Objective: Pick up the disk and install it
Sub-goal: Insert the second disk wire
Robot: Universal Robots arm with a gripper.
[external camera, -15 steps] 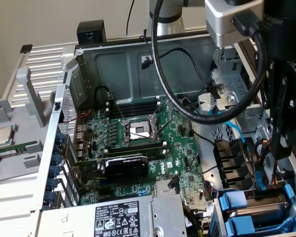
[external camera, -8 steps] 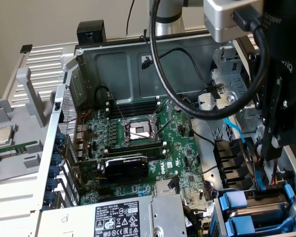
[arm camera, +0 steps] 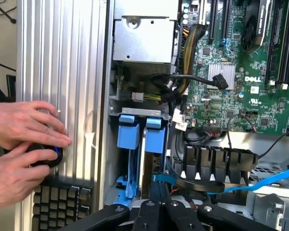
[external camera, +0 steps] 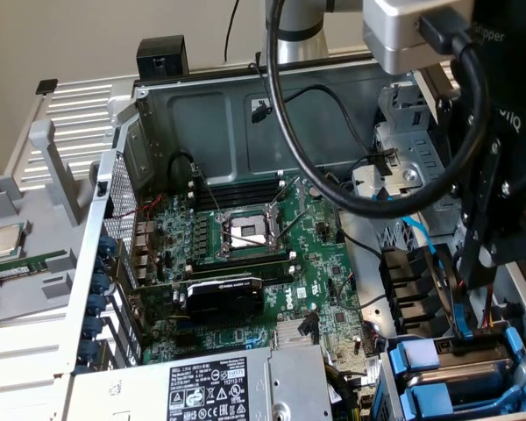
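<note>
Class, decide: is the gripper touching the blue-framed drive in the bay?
No. In the wrist view the shut gripper sits directly over the drive's blue frame, but the exterior view shows a gap between its tips and the drive.

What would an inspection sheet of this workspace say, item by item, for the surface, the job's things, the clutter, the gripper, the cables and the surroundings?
Surface: open computer case with green motherboard exposed.
Job's things: two blue-framed drives stand side by side in the drive bay; which one is the disk I cannot tell.
Clutter: processor chip lies on the grey panel at the exterior view's left.
Gripper: gripper shut, just above the drive bay, holding nothing that I can see.
Cables: thick black cable loops from the arm over the case; blue flat cable runs beside the bay.
Surroundings: a person's hands rest on the ribbed case side.
</note>
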